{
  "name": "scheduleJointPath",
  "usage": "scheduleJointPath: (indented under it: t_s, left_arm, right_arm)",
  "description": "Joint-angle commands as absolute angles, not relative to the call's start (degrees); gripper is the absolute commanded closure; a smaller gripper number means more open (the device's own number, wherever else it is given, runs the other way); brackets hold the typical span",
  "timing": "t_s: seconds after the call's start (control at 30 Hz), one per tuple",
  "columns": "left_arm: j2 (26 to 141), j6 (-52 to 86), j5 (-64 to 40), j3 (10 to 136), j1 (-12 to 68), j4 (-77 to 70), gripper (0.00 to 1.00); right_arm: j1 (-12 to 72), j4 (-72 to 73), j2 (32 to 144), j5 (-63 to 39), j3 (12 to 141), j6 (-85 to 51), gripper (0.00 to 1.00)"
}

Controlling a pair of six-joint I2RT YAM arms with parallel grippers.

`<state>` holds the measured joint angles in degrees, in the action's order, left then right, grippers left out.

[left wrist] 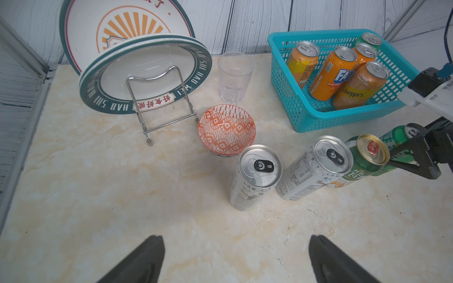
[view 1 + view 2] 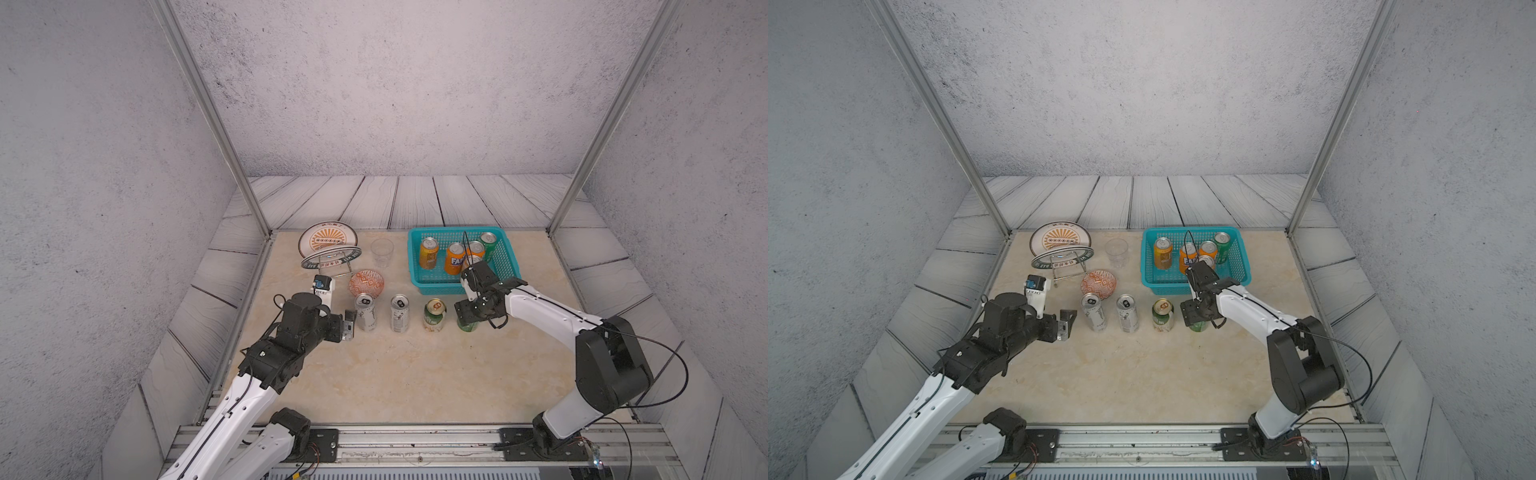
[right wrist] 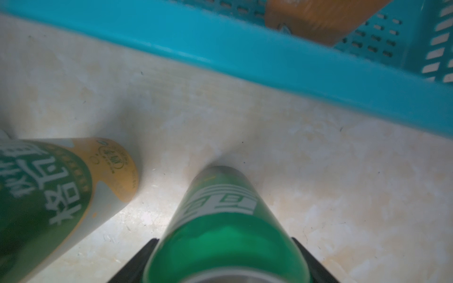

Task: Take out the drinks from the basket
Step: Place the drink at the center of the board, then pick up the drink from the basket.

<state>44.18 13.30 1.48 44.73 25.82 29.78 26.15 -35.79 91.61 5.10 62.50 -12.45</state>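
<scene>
Four cans (image 2: 400,314) line up at 6 o'clock of the basket (image 2: 434,284), five more inside. Right gripper (image 3: 224,241) straddles the green can (image 3: 218,196), upright at the row's 3 o'clock end, probably extending the line; pinching or loose, cannot tell. Left gripper (image 1: 236,239) spread, empty, at 9 o'clock.

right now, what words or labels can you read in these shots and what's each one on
"HAO SHI HAO WEI": rim of the front plate
"Schweppes": front orange can in the basket
"FA", rest hidden: orange can beside it
Chinese print on the white cans and green-and-cream can: skewed or too small to read
</scene>
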Motion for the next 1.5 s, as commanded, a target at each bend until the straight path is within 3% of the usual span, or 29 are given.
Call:
scheduleJointPath:
  t_s: [0.0,0.3,0.63,1.47]
  left_arm:
    - [43.5,13.1,1.5,44.2,25.4,29.9,0.01]
    - [43.5,13.1,1.6,44.2,25.4,29.9,0.01]
    - [43.2,13.0,1.9,44.3,25.4,30.2,0.01]
    - [43.3,13.3,1.7,44.1,25.4,29.8,0.01]
  right_arm:
    - [26.4,-38.2,87.8,6.0,64.6,-12.6,0.15]
    - [26.4,-42.0,82.9,11.3,69.8,-10.0,0.01]
    - [23.4,-41.7,85.5,14.9,79.9,-4.4,0.01]
    - [15.2,-42.6,109.8,6.3,97.8,-3.5,0.0]
